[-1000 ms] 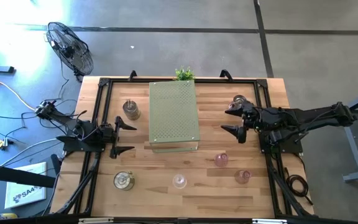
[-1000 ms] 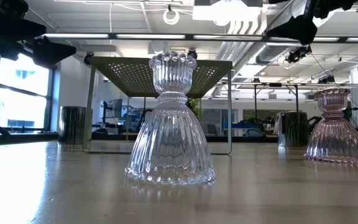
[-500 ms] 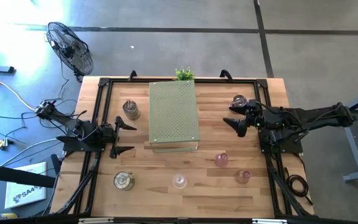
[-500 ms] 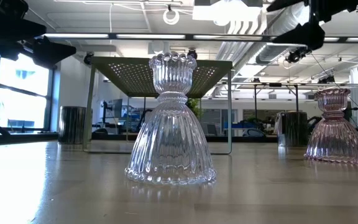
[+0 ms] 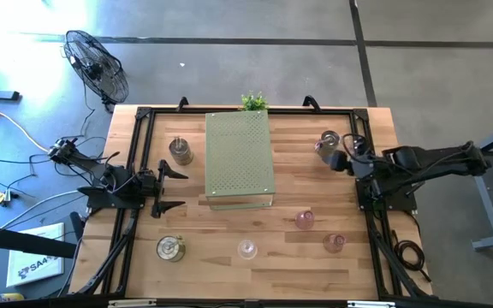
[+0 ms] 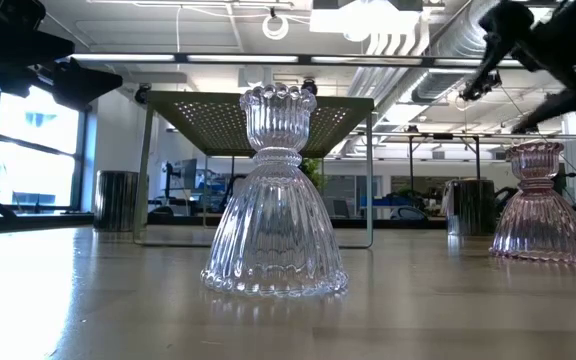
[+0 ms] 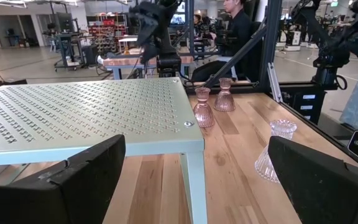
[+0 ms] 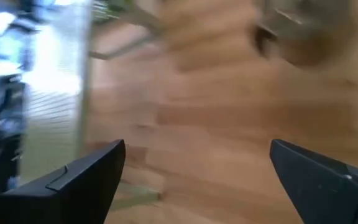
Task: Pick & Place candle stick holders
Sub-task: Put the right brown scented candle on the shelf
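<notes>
Moved: right claw (image 5: pixel 335 159) has swung back toward its metal candle stick holder (image 5: pixel 328 139), fingers spread, empty.
Left claw (image 5: pixel 176 189): spread, idle beside the perforated board (image 5: pixel 240 154) on the tabletop (image 5: pixel 315 261).

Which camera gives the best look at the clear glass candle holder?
The low view: the clear glass candle holder stands close and central, its ribbing plain to see. The high view shows it only as a tiny pale spot near the table's front edge. The left wrist view catches it off to the side. The right wrist view misses it.
</notes>
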You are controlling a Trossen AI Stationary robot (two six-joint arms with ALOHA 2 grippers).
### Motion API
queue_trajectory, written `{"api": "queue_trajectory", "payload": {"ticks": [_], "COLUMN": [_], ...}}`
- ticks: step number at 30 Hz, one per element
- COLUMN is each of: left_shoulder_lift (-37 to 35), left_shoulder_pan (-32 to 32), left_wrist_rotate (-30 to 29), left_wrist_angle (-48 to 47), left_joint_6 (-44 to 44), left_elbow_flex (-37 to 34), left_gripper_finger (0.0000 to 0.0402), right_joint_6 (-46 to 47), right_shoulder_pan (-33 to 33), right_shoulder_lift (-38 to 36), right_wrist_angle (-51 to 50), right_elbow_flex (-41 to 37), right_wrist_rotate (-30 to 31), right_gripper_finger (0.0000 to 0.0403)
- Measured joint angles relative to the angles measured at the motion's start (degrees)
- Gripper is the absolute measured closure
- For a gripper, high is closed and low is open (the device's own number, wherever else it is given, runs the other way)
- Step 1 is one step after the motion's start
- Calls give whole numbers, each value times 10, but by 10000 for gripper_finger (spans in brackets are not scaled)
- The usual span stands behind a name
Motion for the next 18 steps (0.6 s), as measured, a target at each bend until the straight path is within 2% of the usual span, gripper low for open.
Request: {"api": "queue_trajectory", "payload": {"ticks": [2,6,12,18], "left_shoulder_lift": [0,0,0,0], "left_shoulder_pan": [0,0,0,0], "left_wrist_rotate": [0,0,0,0], "left_wrist_angle": [0,0,0,0], "left_joint_6": [0,0,0,0], "left_elbow_flex": [0,0,0,0], "left_gripper_finger": [14,14,14,14], "right_joint_6": [47,69,48,-5], "right_shoulder_pan": [-7,-23,-63,-106], "right_shoulder_lift": [1,5,28,99], "right_wrist_angle": [-32,-55,-66,-135], "right_elbow_flex": [4,5,14,100], "right_wrist_rotate": [-21,-14,-11,-26], "right_gripper_finger": [8,9,7,6]}}
